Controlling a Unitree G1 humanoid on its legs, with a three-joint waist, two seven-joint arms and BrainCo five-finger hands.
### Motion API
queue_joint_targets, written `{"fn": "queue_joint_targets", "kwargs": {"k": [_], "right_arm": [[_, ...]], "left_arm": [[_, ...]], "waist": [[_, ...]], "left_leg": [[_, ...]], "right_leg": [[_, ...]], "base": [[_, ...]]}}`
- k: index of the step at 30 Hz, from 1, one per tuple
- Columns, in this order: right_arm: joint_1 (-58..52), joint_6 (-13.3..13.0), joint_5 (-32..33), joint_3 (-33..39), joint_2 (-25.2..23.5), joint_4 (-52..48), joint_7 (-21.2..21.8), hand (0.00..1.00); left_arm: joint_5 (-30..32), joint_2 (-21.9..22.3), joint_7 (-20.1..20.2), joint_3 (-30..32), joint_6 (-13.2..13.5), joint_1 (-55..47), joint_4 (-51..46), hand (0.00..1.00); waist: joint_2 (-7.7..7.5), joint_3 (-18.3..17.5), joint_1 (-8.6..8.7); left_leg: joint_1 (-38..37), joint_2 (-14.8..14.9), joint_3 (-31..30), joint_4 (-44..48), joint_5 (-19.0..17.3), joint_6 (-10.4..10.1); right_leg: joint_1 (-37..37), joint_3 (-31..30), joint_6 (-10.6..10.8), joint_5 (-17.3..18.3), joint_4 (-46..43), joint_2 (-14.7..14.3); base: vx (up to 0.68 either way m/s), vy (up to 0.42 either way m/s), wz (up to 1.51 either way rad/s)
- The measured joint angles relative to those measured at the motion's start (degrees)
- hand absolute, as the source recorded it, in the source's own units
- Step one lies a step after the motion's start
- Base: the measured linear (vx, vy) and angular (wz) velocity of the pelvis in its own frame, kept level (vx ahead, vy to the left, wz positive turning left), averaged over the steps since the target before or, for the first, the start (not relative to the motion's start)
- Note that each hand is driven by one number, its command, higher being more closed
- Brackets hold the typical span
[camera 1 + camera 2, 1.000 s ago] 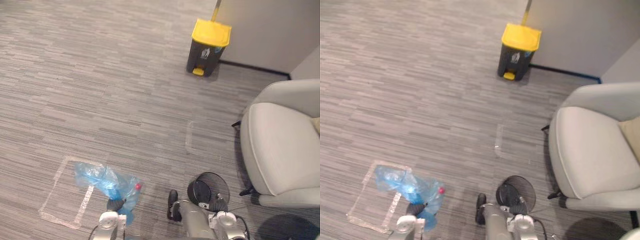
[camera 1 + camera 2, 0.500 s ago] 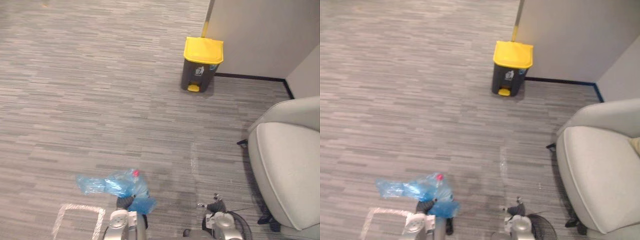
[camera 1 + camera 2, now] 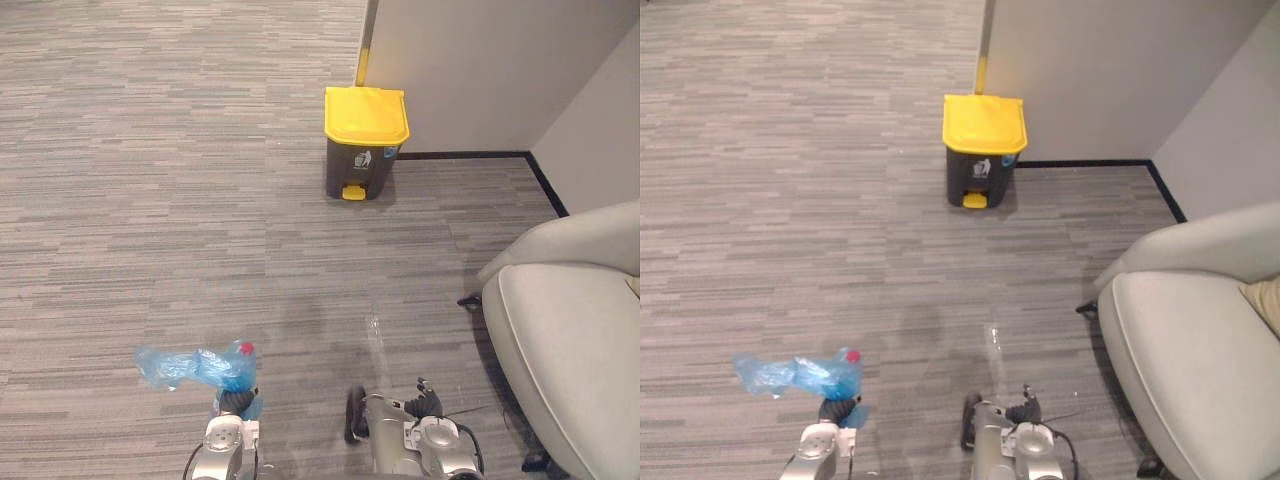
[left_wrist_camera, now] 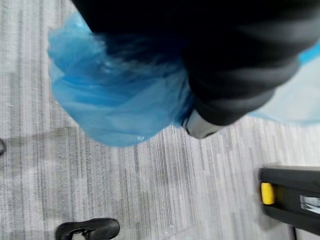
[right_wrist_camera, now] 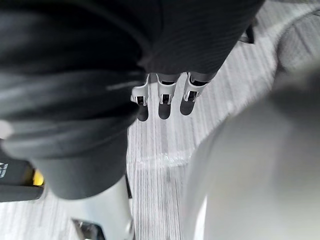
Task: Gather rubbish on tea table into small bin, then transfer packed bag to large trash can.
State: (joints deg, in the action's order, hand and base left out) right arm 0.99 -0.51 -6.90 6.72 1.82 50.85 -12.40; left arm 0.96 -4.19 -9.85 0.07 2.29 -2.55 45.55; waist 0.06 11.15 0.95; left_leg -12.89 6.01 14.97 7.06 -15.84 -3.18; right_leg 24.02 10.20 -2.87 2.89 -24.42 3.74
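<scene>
- Grey striped carpet floor point(image 3: 150, 200) runs out to a pale wall point(image 3: 470, 70) at the far end of the room.
- Low in the head views, the left robot hand point(image 3: 233, 402) is closed round the gathered neck of a blue bag point(image 3: 195, 366).
- That bag is thin, see-through plastic. It billows up and out to the left of the left robot hand, clear of the floor.
- One small red piece point(image 3: 246, 348) shows through the film just above the left robot hand (what it is cannot be told).
- A large trash can point(image 3: 365, 140), dark with a yellow lid that is down, stands well ahead of the left robot hand and somewhat to its right, against the wall.
- Beside the left robot hand, on its right, the right robot hand point(image 5: 164, 95) hangs with relaxed fingers and holds nothing.
- Further right of the right robot hand sits a pale armchair point(image 3: 570, 330).
- Handling, as a judgement: the bag looks light, soft and shapeless, so it will likely sway and crumple.
- The film is probably slippery and could tear on hard rubbish inside.
- The bunched neck looks the safest place to hold, since a grip on the loose film could let the contents spill.
</scene>
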Motion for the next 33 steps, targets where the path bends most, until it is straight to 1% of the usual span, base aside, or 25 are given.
{"fn": "queue_joint_targets", "kwargs": {"k": [2, 3, 4, 5, 6, 9, 10, 12, 13, 14, 15, 16, 17, 20, 21, 22, 23, 24, 26, 28, 29, 30, 31, 32, 33], "right_arm": [[0.60, 0.36, 0.04, 0.91, 0.94, 0.61, 0.04, 0.00], [-0.03, 0.43, 0.15, 1.92, 0.57, 0.42, 0.03, 0.00], [-0.30, 0.54, 0.15, 1.98, 0.56, 0.37, 0.03, 0.00], [-1.73, 0.71, 0.21, 1.15, 0.26, -0.60, 0.02, 0.00], [-2.16, 0.70, 0.26, 0.36, 0.11, -0.76, 0.04, 0.00], [-2.30, 0.72, 0.32, 0.42, -0.80, -1.04, 0.04, 0.00], [-2.27, 0.77, 0.35, 0.50, -1.33, -1.58, 0.05, 0.00], [-2.14, 0.71, 0.39, 1.95, -2.17, -2.87, 0.00, 0.00], [-2.25, 0.73, 0.40, 2.64, -2.24, -2.70, -0.01, 0.00], [-2.35, 0.76, 0.40, 2.97, -1.80, -2.34, -0.05, 0.00], [-2.36, 0.75, 0.39, 3.16, -1.58, -2.14, -0.04, 0.00], [-2.20, 0.79, 0.36, 3.25, -0.94, -0.86, -0.12, 0.00], [-2.22, 0.90, 0.34, 3.08, -2.13, 0.12, -0.03, 0.00], [-3.28, 0.93, 0.24, 3.13, -3.04, -0.01, 0.00, 0.00], [-3.22, 0.92, 0.17, 2.66, -3.17, -0.12, 0.08, 0.00], [-3.25, 0.91, 0.17, 2.60, -3.18, -0.12, 0.08, 0.00], [-3.38, 0.91, 0.14, 2.06, -3.31, -0.16, 0.10, 0.00], [-3.76, 0.91, 0.15, 2.02, -3.63, -0.22, 0.13, 0.00], [-3.76, 0.46, 0.17, 2.05, -3.52, -1.48, 0.13, 0.00], [-3.38, 0.27, 0.17, 1.90, -3.34, -1.68, 0.15, 0.00], [-2.82, 0.12, 0.17, 1.58, -3.00, -1.72, 0.14, 0.00], [-2.56, 0.00, 0.16, 1.41, -2.72, -1.87, 0.14, 0.00], [-2.21, -0.05, 0.16, 1.23, -2.48, -1.86, 0.14, 0.00], [-1.81, -0.09, 0.16, 0.95, -2.21, -0.93, 0.11, 0.00], [-1.91, -0.09, 0.15, 0.91, -2.14, -0.34, 0.10, 0.00]], "left_arm": [[0.01, 0.69, -0.09, 0.01, 0.01, 1.00, 0.15, 1.00], [0.02, 1.10, 0.05, -0.03, 0.00, 1.45, -0.01, 1.00], [0.02, 1.36, 0.07, 0.00, 0.01, 1.49, -0.13, 1.00], [0.01, 2.66, 0.08, 0.08, -0.01, 1.20, -0.92, 1.00], [0.01, 3.93, 0.14, 0.04, 0.11, 0.44, -2.47, 1.00], [-0.04, 5.19, 0.27, 0.02, 0.07, -0.86, -4.51, 1.00], [-0.04, 5.18, 0.31, 0.07, 0.03, -1.40, -5.22, 1.00], [-0.02, 5.30, 0.40, 0.57, -0.09, -1.72, -5.50, 1.00], [-0.01, 5.43, 0.52, 0.65, -0.12, -1.95, -5.49, 1.00], [-0.01, 5.62, 0.55, 0.62, -0.12, -2.13, -5.45, 1.00], [-0.01, 5.67, 0.55, 0.62, -0.11, -2.24, -5.37, 1.00], [-0.01, 5.45, 0.49, 0.64, -0.09, -2.66, -4.60, 1.00], [-0.02, 4.28, 0.38, 0.72, -0.11, -2.67, -3.26, 1.00], [-0.02, 3.60, 0.13, 0.67, -0.12, -2.14, -2.69, 1.00], [-0.04, 3.30, 0.09, 0.52, -0.16, -2.80, -2.58, 1.00], [-0.04, 3.31, 0.06, 0.47, -0.17, -2.85, -2.62, 1.00], [-0.04, 2.89, 0.07, -0.18, -0.17, -3.16, -2.69, 1.00], [-0.04, 2.47, 0.03, -0.60, -0.22, -3.12, -2.68, 1.00], [-0.03, 2.14, -0.03, -0.60, -0.24, -2.71, -2.69, 1.00], [-0.04, 2.09, -0.04, -0.59, -0.23, -2.53, -2.59, 1.00], [-0.05, 2.06, -0.04, -0.55, -0.22, -2.29, -2.13, 1.00], [-0.05, 2.04, -0.04, -0.53, -0.22, -2.17, -1.72, 1.00], [-0.05, 1.96, -0.03, -0.52, -0.22, -2.04, -1.30, 1.00], [-0.08, 1.36, 0.02, -0.78, -0.18, -1.82, -0.66, 1.00], [-0.08, 0.78, 0.02, -1.08, -0.16, -1.85, -0.48, 1.00]], "waist": [[0.84, 0.47, 0.29], [1.06, 0.61, 0.50], [1.02, 0.67, 0.58], [0.84, 0.83, 0.48], [0.90, 0.86, -0.10], [0.48, 0.68, -1.22], [0.20, 0.61, -1.46], [-0.09, 0.76, -1.99], [-0.50, 0.75, -2.43], [-0.45, 0.71, -3.01], [0.30, 0.27, -3.24], [0.40, 0.00, -3.99], [-1.91, -1.09, -3.95], [-3.34, -1.74, -4.48], [-3.17, -1.77, -4.52], [-3.16, -1.78, -4.45], [-2.96, -1.70, -4.21], [-2.84, -1.66, -3.51], [-2.18, -1.27, -2.68], [-2.07, -1.17, -2.33], [-1.54, -0.85, -1.64], [-1.18, -0.64, -1.33], [-0.83, -0.50, -1.17], [-1.32, -0.72, -0.73], [-1.94, -0.85, -0.61]], "left_leg": [[0.90, 1.20, -3.60, 4.48, 2.42, -2.95], [3.01, 2.64, -5.07, 11.77, 3.98, -4.87], [4.12, 3.12, -5.48, 14.97, 4.78, -4.95], [8.84, 5.19, -6.56, 28.83, 10.08, -5.82], [13.51, 7.53, -5.68, 39.75, 7.57, -4.74], [21.41, 9.47, -2.87, 46.69, 2.89, -2.60], [24.95, 9.36, -1.65, 43.69, 1.25, -1.15], [27.44, 8.05, -0.13, 34.77, 0.79, -0.87], [28.27, 5.58, -0.13, 24.61, 1.64, -0.86], [28.85, 3.18, -1.77, 14.14, 4.83, -1.27], [28.61, 2.53, -2.66, 10.53, 6.37, -1.55], [27.53, 1.02, -4.23, 7.40, 14.31, -0.88], [27.06, -1.45, -3.08, 7.17, 12.32, 0.47], [26.71, -3.02, -0.73, 10.28, 8.13, 1.93], [23.52, -3.86, 1.33, 10.49, 5.30, 2.98], [23.16, -3.92, 1.55, 10.40, 5.16, 3.01], [20.44, -4.58, 2.07, 9.08, 4.12, 3.41], [18.33, -4.94, 2.05, 8.08, 3.49, 3.77], [12.12, -5.43, 1.75, 5.28, 1.99, 3.96], [8.84, -5.14, 1.61, 3.34, 1.86, 3.90], [6.67, -4.05, 1.67, 2.57, 1.86, 3.89], [5.53, -3.19, 1.62, 2.06, 1.86, 3.89], [4.41, -2.39, 1.54, 1.55, 1.86, 3.89], [2.96, -2.21, 1.04, 0.45, 1.84, 3.83], [2.51, -3.19, 0.44, -0.12, 1.78, 3.58]], "right_leg": [[-0.55, 0.78, -1.03, 4.32, -2.87, -0.46], [-3.49, 1.91, -1.43, 5.59, -1.79, -0.91], [-4.86, 2.15, -1.38, 5.89, -1.11, -1.07], [-10.09, 2.41, -1.72, 6.70, 2.20, -1.58], [-14.20, 2.29, -2.10, 6.99, 5.14, -2.30], [-19.52, 1.65, -2.07, 8.03, 8.60, -2.62], [-21.61, 1.13, -1.53, 8.54, 9.96, -2.37], [-23.92, 0.37, -0.75, 8.97, 11.33, -1.50], [-25.36, -0.21, 0.53, 9.61, 12.34, -0.27], [-26.40, -1.08, 2.17, 10.37, 13.22, 0.48], [-26.63, -1.47, 2.72, 10.64, 13.38, 0.50], [-27.37, -3.56, 4.48, 11.48, 13.97, 0.71], [-28.45, -5.12, 5.29, 11.70, 15.18, 2.95], [-27.92, -7.35, 6.31, 11.71, 12.43, 5.50], [-24.55, -10.30, 7.74, 11.80, 2.03, 6.97], [-24.01, -10.48, 7.89, 11.72, 0.95, 7.06], [-19.47, -11.19, 10.91, 9.67, -10.00, 7.75], [-16.11, -11.30, 12.20, 8.74, -18.23, 8.08], [-8.96, -9.84, 9.56, 11.31, -30.27, 6.75], [-6.25, -7.04, 7.88, 13.41, -29.15, 5.73], [-4.38, -3.81, 5.88, 14.48, -24.40, 4.42], [-3.08, -1.88, 5.30, 14.37, -20.22, 3.46], [-1.99, -0.62, 4.86, 13.53, -15.54, 2.45], [-1.28, 0.10, 4.70, 8.63, -4.30, 1.07], [-1.69, -0.17, 4.39, 5.39, 0.23, 0.87]], "base": [[0.49, -0.223, -0.01], [0.44, -0.211, 0.20], [0.51, -0.219, 0.27], [0.32, -0.105, 0.10], [0.45, -0.121, 0.02], [0.30, -0.007, -0.17], [0.37, 0.067, -0.24], [0.31, 0.116, -0.19], [0.40, 0.249, -0.20], [0.34, 0.218, -0.24], [0.37, 0.271, -0.47], [0.41, 0.259, -0.34], [0.41, 0.259, -0.26], [0.44, 0.246, -0.26], [0.41, 0.235, -0.54], [0.38, 0.223, -0.50], [0.30, 0.152, -0.09], [0.46, 0.193, -0.03], [0.47, 0.100, 0.10], [0.35, -0.018, 0.12], [0.47, -0.090, 0.16], [0.40, -0.105, 0.16], [0.41, -0.128, 0.21], [0.35, -0.124, 0.24], [0.45, -0.159, 0.33]]}}
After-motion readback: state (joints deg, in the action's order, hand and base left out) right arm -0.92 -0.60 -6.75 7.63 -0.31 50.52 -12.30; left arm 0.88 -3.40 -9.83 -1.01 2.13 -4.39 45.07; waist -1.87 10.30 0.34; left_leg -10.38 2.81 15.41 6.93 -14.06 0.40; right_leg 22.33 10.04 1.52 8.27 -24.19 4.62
